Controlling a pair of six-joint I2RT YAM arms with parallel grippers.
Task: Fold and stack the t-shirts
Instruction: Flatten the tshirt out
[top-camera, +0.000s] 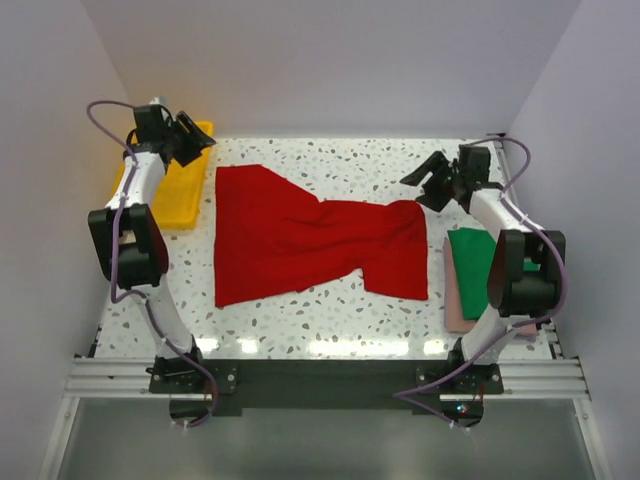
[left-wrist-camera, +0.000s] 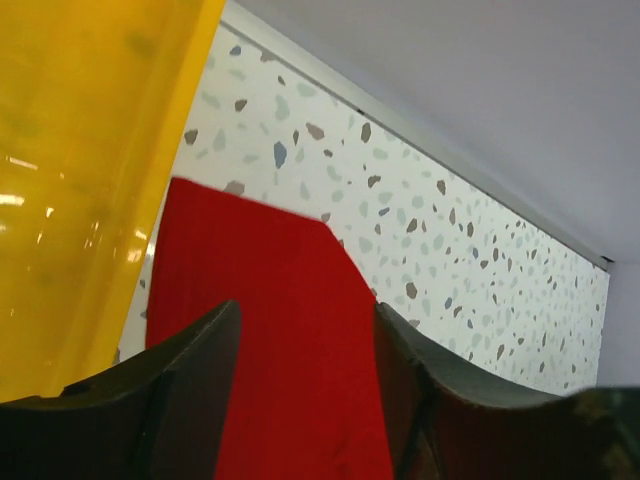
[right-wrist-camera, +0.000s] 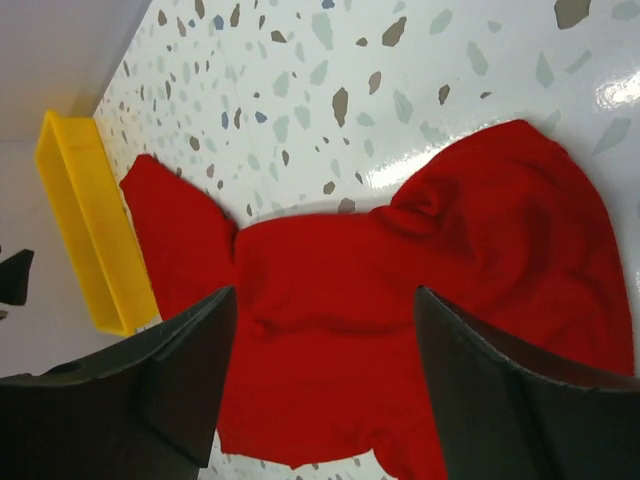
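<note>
A red t-shirt (top-camera: 310, 238) lies spread and wrinkled across the middle of the speckled table; it also shows in the left wrist view (left-wrist-camera: 270, 350) and the right wrist view (right-wrist-camera: 400, 330). A folded green t-shirt (top-camera: 472, 256) lies on a folded pink one (top-camera: 456, 300) at the right. My left gripper (top-camera: 200, 140) is open and empty, raised near the shirt's far left corner. My right gripper (top-camera: 425, 180) is open and empty, raised beside the shirt's far right corner.
A yellow tray (top-camera: 182, 185) stands at the far left of the table, right under my left arm; it also shows in the left wrist view (left-wrist-camera: 80, 170) and the right wrist view (right-wrist-camera: 90, 230). White walls close in the back and sides.
</note>
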